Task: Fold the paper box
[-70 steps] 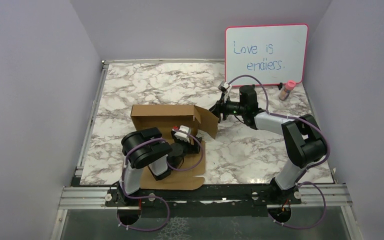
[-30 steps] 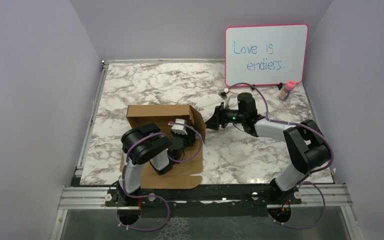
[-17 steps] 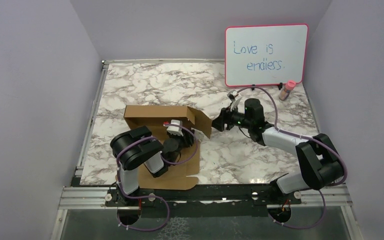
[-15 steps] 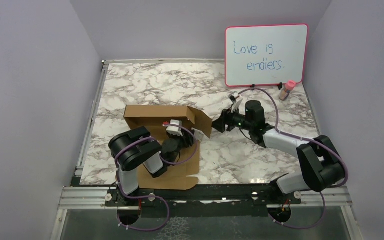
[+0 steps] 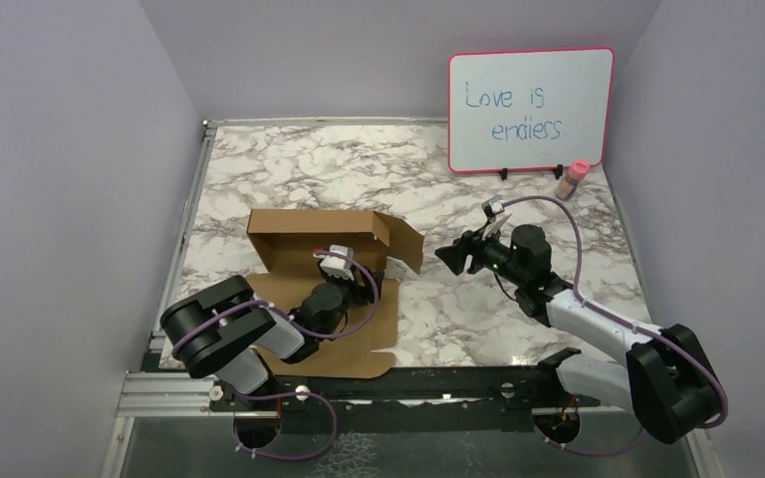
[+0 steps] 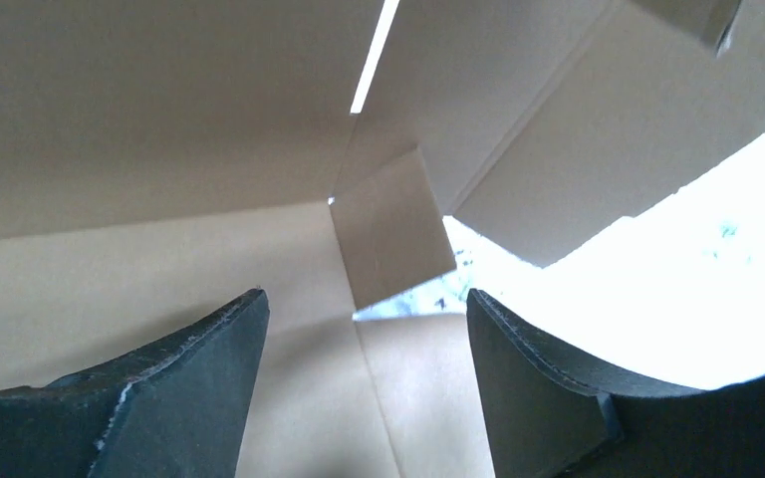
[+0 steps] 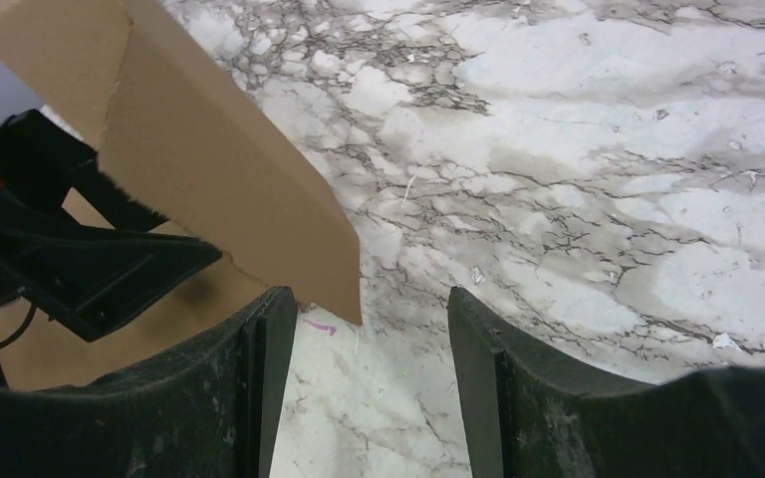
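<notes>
The paper box [image 5: 311, 227] is brown cardboard. Its back wall stands upright, its right side flap [image 5: 405, 243] leans outward, and its base lies flat under my left arm. My left gripper [image 5: 344, 271] sits low over the base inside the box and is open. In the left wrist view, the left gripper [image 6: 361, 307] faces the inner corner [image 6: 388, 234] with only bare cardboard between its fingers. My right gripper [image 5: 455, 256] hovers open to the right of the side flap, apart from it. In the right wrist view, the right gripper [image 7: 367, 299] has the flap's edge [image 7: 219, 179] just ahead over marble.
A pink-framed whiteboard [image 5: 530, 110] stands at the back right, with a small pink-capped bottle [image 5: 571, 180] beside it. The marble table [image 5: 309, 164] is enclosed by lilac walls on the left, back and right. A metal rail [image 5: 418, 383] runs along the near edge.
My right gripper has pulled back to the right, away from the side flap, which now leans outward. My left gripper has closed slightly and risen a little, and the left elbow has moved toward the near left.
</notes>
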Robot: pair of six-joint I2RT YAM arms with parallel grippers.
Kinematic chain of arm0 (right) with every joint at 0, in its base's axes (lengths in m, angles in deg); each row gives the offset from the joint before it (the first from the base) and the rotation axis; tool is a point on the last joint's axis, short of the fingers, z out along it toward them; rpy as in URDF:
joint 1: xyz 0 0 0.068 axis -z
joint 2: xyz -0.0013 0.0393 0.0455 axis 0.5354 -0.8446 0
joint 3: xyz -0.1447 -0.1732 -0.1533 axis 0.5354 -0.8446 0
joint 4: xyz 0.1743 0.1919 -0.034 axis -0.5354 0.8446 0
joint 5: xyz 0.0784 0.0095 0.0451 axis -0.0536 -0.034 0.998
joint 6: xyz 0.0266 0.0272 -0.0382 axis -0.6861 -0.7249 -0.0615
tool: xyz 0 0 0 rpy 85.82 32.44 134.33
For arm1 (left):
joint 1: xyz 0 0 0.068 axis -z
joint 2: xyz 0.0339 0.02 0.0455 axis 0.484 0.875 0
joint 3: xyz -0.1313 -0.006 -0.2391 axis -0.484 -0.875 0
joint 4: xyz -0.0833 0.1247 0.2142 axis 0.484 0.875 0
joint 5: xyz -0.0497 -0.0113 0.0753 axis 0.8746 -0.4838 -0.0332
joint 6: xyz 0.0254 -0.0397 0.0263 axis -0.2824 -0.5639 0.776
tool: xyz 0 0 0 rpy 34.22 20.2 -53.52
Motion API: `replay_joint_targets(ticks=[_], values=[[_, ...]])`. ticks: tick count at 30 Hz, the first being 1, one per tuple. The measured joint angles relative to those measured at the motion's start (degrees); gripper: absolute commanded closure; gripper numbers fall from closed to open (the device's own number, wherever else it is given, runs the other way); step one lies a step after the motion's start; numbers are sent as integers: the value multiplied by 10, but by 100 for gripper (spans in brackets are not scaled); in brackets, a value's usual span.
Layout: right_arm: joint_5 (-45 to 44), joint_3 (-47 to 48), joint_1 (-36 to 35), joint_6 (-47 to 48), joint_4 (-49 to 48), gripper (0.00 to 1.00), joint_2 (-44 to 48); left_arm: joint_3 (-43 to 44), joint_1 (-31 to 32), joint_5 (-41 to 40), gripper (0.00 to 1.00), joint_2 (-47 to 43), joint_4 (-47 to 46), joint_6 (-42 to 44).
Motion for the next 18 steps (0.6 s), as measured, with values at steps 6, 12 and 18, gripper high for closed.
replay_joint_targets(ticks=[6,12,18], values=[[40,-48,-10,10,-18,33,58,-15,14,5,24,-85,106,-22],[61,-64,-38,26,-62,33,72,-23,14,8,29,-98,165,-46],[57,-43,-69,38,-115,42,-8,-7,14,7,42,-60,170,-62]])
